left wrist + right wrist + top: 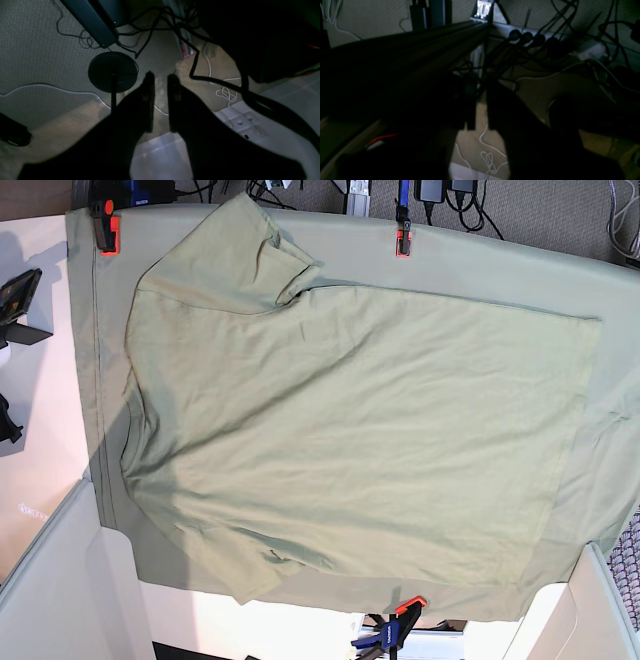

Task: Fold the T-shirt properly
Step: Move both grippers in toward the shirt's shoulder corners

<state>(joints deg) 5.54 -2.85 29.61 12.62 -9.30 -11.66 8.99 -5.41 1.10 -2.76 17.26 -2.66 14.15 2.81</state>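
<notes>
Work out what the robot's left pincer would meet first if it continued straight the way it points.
Probably the grey, woven-textured carpet, seen beyond the left pincer; depth is hard to judge from this view.

And here's the grey woven carpet, dim in both wrist views! Along the far side in the base view it shows again, dark cables strewn over it. There's a white power strip, sockets up, beside the carpet's edge, a thin white cable snaking across, and brighter light falling on the pale floor at left!
</notes>
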